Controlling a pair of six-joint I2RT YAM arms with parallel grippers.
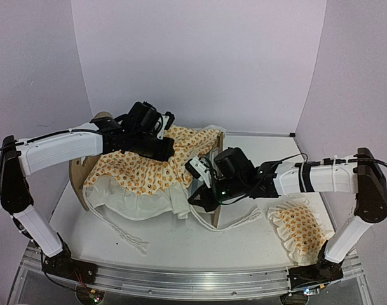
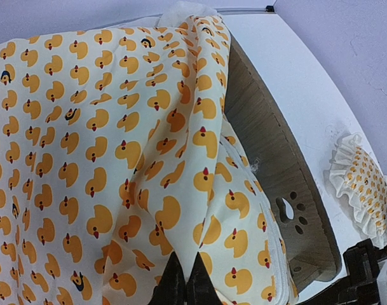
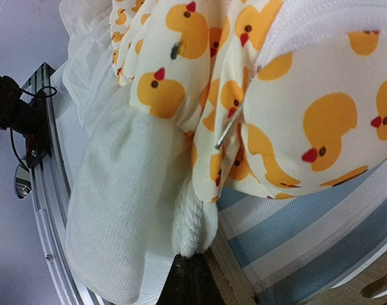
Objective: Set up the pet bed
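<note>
Pinching the duck-print quilt [image 1: 142, 171] from 2 places, both hands are pressed together on it. The left hand [image 2: 185, 283] has its fingertips closed on a raised fold on top of the quilt. The right hand [image 3: 192, 279] nips the white cord [image 3: 123, 210] at the quilt's edge.

The pet bed [image 1: 79, 178] sits on the worktop [image 1: 180, 248], directly beneath the left hand and mostly hidden under the quilt. Its long axis runs crosswise, from the left arm's side over to the right hand. The paw-print end board [image 2: 272, 159] stands ahead and to the right of the left hand's fingertips. From the right hand, the striped mattress [image 3: 307, 241] lies just ahead and to the right, bare below the quilt's hem.

That bare strip is what the coming move seems to turn on. The right hand is the nearer of the 2 to it, so the cord probably needs drawing along the bed's length toward that end board, with the left hand easing its fold the same way.

The pillow [image 1: 301, 229] lies apart on the worktop, beside the right arm.
</note>
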